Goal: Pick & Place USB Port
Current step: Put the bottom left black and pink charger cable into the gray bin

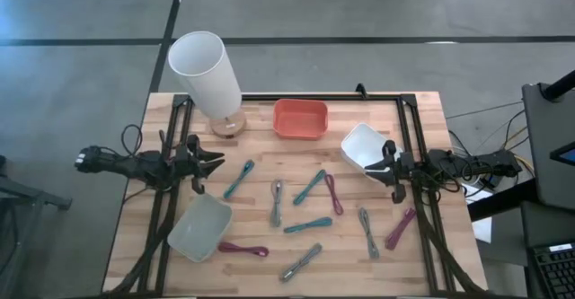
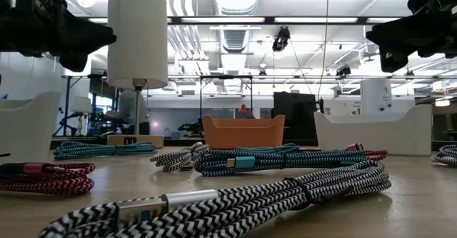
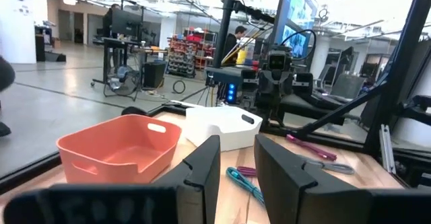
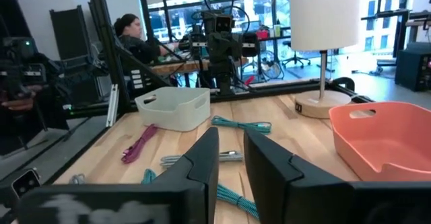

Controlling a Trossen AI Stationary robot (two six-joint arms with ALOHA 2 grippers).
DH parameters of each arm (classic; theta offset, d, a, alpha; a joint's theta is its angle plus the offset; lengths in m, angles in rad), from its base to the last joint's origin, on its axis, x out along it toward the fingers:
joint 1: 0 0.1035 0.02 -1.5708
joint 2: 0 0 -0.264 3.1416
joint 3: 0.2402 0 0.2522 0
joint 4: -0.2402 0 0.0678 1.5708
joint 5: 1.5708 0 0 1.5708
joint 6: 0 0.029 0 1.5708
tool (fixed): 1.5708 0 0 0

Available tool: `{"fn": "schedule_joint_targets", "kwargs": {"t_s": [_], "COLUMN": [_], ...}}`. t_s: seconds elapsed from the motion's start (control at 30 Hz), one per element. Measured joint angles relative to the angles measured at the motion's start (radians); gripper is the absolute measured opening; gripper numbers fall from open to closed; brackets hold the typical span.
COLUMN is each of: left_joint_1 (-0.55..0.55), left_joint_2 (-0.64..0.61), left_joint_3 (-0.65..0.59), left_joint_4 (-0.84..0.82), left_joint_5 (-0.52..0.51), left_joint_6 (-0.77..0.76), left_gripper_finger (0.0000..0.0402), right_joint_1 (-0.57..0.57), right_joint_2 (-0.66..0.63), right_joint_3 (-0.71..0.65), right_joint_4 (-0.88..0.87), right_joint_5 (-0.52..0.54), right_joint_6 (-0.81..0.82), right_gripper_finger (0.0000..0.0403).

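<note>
On the wooden slatted table [image 1: 431,110] we saw a white cylindrical lamp [image 1: 208,74], an orange plastic bin [image 1: 300,118], a white bin [image 1: 361,144] and a pale green bin [image 1: 199,226] ringing the scattered braided USB cables. A teal cable [image 1: 239,180] lay diagonally just beside the left gripper [image 1: 214,163]; a grey cable [image 1: 276,201] ran nearly straight toward the table's near edge, and a magenta cable [image 1: 400,228] slanted beside the right frame. Which ends bore plugs we could not resolve. Both the left gripper and the right gripper [image 1: 384,166] hovered at the table's sides, fingers narrowly parted, holding nothing.
</note>
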State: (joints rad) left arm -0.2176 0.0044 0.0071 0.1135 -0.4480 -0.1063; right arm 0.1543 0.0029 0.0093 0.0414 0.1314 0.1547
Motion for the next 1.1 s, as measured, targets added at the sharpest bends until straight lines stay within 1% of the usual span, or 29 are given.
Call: {"fn": "schedule_joint_targets", "kwargs": {"t_s": [0.17,0.3,0.33,0.43,0.5,0.63,0.83,0.9,1.1], "left_joint_1": [0.000,0.000,0.000,0.000,0.000,0.000,0.000,0.000,0.000], "left_joint_2": [0.000,0.007,0.010,0.023,0.038,0.083,0.195,0.246,0.434], "left_joint_3": [0.000,0.000,0.000,0.005,0.026,0.098,0.240,0.294,0.468], "left_joint_4": [-0.002,-0.005,-0.004,-0.003,-0.012,-0.014,-0.111,-0.155,-0.237], "left_joint_5": [-0.001,0.013,0.013,0.023,0.060,0.118,0.119,0.119,0.121], "left_joint_6": [-0.009,-0.030,-0.022,-0.002,0.000,0.008,0.063,0.061,0.073], "left_gripper_finger": [0.0099,0.0099,0.0099,0.0099,0.0099,0.0099,0.0105,0.0117,0.0166], "right_joint_1": [0.000,0.000,0.000,0.000,0.000,0.000,0.000,0.000,-0.002], "right_joint_2": [0.000,0.004,0.008,0.032,0.055,0.112,0.217,0.251,0.351], "right_joint_3": [0.000,0.000,0.000,0.000,0.000,0.000,0.000,0.001,0.049], "right_joint_4": [0.001,0.059,0.086,0.167,0.224,0.306,0.399,0.430,0.435], "right_joint_5": [0.000,0.001,0.000,0.001,0.001,0.001,0.007,0.024,0.029], "right_joint_6": [-0.003,0.069,0.066,-0.014,-0.040,-0.058,-0.054,-0.058,-0.056], "right_gripper_finger": [0.0063,0.0072,0.0076,0.0091,0.0102,0.0122,0.0143,0.0146,0.0154]}}
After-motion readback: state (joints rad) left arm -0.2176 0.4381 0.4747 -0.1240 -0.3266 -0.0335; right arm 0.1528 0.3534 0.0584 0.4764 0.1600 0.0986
